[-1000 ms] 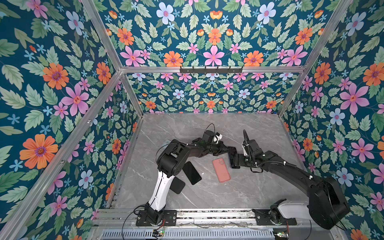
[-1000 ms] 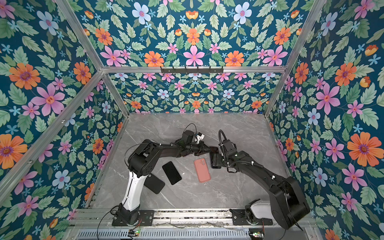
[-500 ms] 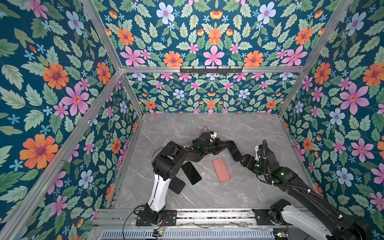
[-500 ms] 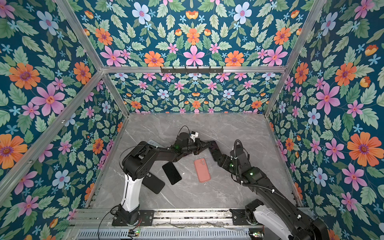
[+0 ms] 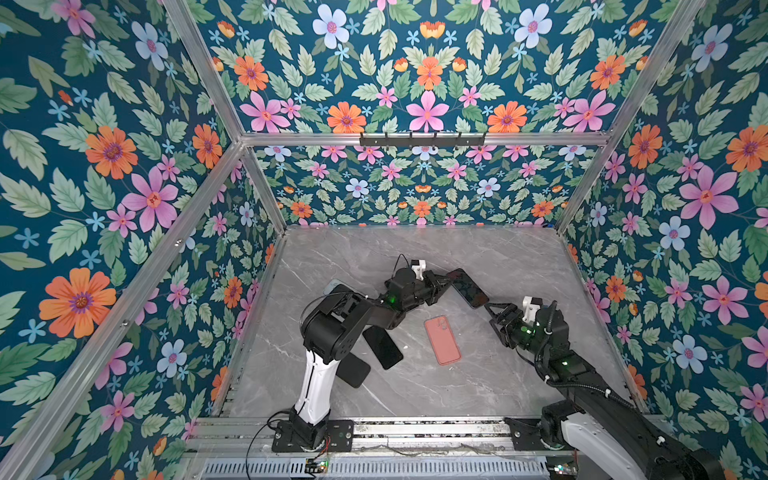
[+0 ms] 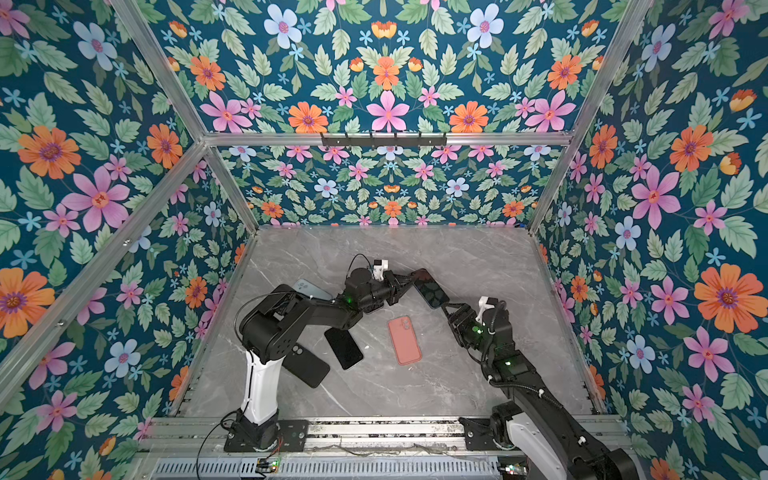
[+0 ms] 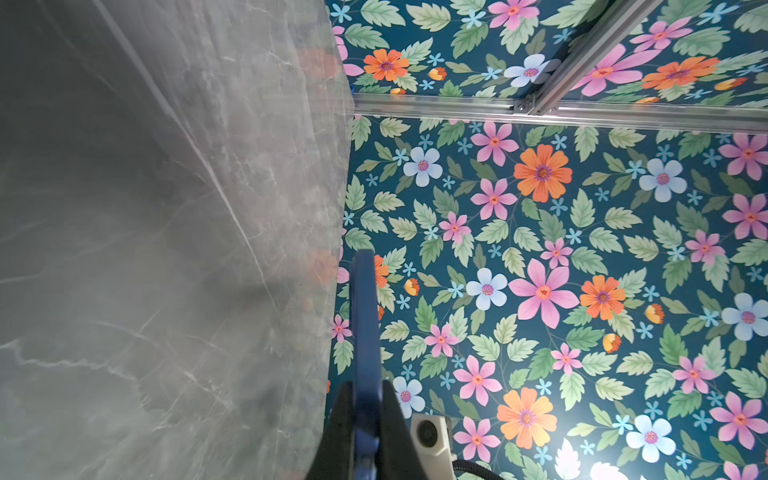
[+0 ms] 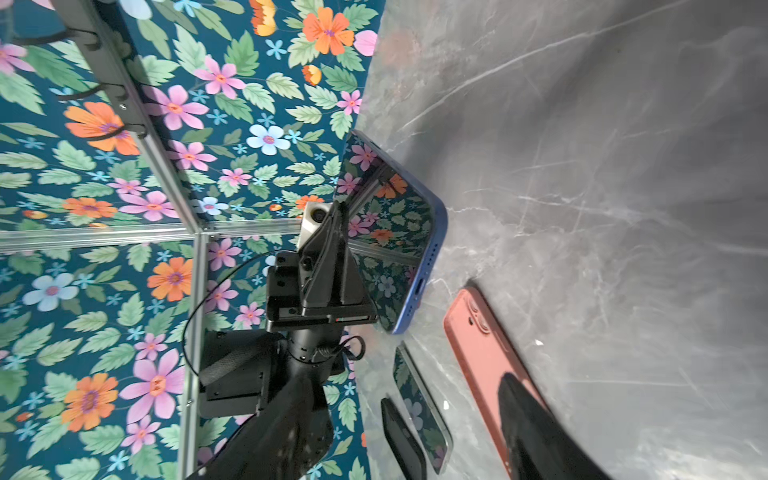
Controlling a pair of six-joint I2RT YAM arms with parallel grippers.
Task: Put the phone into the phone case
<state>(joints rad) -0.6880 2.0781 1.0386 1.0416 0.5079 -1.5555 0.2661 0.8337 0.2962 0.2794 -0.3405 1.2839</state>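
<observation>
In both top views my left gripper (image 5: 441,283) is clamped on one edge of the phone (image 5: 467,287), carried tilted above the middle of the tabletop (image 5: 415,390), while my right gripper (image 5: 495,312) stands jaws apart and empty just beside its free end. The left wrist view shows the phone edge-on between my fingers (image 7: 338,428): thin, stiff and, I judge, slick (grip the flat faces, not the rim). In the right wrist view the phone case (image 8: 482,345) lies flat below, with open room toward the right edge and dark handsets (image 8: 419,415) toward the left.
</observation>
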